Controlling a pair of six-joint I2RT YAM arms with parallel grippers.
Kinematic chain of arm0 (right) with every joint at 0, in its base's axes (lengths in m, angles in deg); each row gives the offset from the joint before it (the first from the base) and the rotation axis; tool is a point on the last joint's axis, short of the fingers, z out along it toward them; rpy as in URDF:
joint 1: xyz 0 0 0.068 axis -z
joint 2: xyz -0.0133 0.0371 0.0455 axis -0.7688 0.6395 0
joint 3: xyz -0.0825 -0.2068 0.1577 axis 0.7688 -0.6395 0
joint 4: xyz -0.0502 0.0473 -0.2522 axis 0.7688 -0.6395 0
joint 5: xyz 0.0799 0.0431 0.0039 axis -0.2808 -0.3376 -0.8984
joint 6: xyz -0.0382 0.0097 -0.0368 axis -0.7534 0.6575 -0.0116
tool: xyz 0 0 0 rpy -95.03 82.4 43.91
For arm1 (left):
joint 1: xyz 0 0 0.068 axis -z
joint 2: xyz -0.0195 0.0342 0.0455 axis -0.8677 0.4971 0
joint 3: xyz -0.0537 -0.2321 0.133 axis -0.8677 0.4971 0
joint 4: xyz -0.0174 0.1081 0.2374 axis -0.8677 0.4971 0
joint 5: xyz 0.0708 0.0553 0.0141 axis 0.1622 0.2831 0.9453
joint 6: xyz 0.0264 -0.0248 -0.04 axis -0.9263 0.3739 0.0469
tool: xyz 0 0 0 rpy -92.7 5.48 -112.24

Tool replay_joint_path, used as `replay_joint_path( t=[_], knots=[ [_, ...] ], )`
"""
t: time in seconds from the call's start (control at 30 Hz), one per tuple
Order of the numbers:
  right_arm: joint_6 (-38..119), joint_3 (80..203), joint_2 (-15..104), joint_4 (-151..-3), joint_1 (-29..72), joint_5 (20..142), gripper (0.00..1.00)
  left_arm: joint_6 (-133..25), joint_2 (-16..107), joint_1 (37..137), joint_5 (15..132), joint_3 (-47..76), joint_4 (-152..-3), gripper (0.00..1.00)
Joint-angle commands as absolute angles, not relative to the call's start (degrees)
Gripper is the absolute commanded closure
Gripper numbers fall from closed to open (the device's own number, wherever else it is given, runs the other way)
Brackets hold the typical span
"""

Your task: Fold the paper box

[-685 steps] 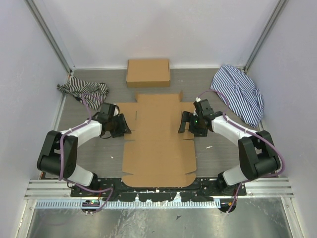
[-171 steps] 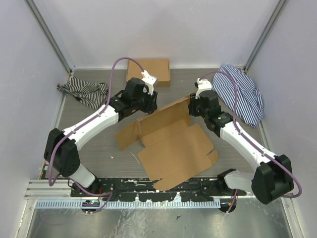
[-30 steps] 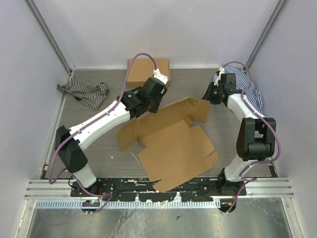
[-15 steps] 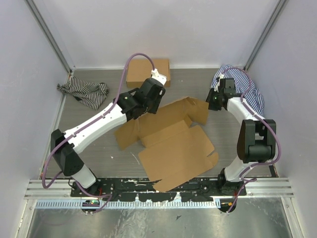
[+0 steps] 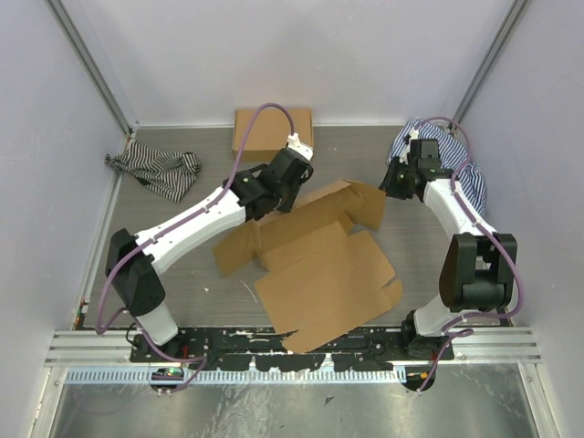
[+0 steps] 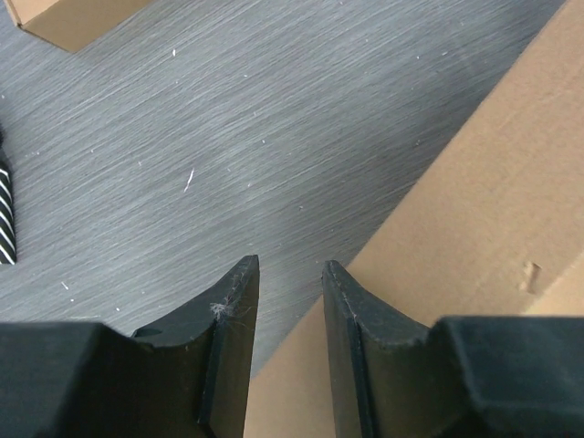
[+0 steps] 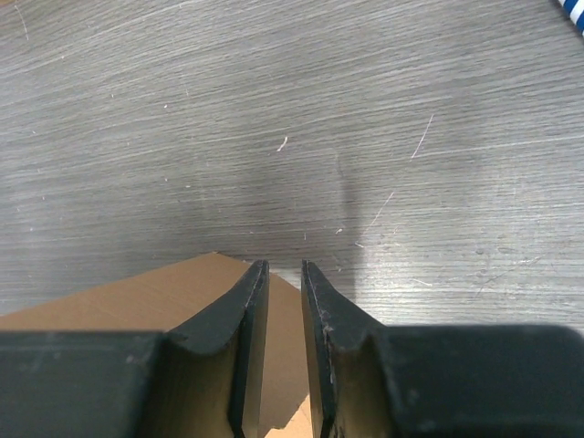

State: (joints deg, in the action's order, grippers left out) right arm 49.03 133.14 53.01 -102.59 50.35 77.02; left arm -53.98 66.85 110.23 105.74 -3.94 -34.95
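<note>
The paper box lies opened out on the grey table, a plain brown die-cut sheet with its back right flap slightly raised. My left gripper hangs over the sheet's back edge. In the left wrist view the left gripper is open, with the cardboard edge running under the gap. My right gripper hovers by the raised flap. In the right wrist view the right gripper stands narrowly open, and a corner of the flap shows beneath it, not pinched.
A neat low brown box stands at the back wall; its corner shows in the left wrist view. A black-striped cloth lies at back left. A blue-striped cloth lies at back right behind the right arm. Walls close in on three sides.
The left gripper has risen and moved well to the right and toward the back. The right gripper has risen and moved well toward the back right, beside the flap. The sheet itself has shifted and now lies askew.
</note>
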Motion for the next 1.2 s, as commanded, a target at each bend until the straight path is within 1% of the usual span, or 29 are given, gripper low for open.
replay_joint_path(
  t=[0.0,0.37,0.57,0.9,1.17],
  knots=[
    [48.7,134.7,50.6,-102.9,50.3,74.8,0.73,-55.4,68.4,110.6,106.9,-5.9,-36.3,0.59],
    [49.2,132.9,52.5,-101.5,50.2,78.0,0.72,-56.6,71.4,110.5,110.4,-6.8,-36.2,0.59],
    [49.4,134.0,52.8,-101.6,50.2,77.5,0.72,-55.5,69.0,110.5,110.5,-6.8,-35.7,0.59],
    [49.2,133.0,53.2,-100.9,50.2,76.6,0.72,-53.7,60.3,110.5,104.0,-3.3,-37.3,0.58],
    [49.1,132.6,53.8,-100.3,50.2,75.5,0.72,-53.0,59.6,110.5,99.5,1.0,-38.9,0.58]
  ],
)
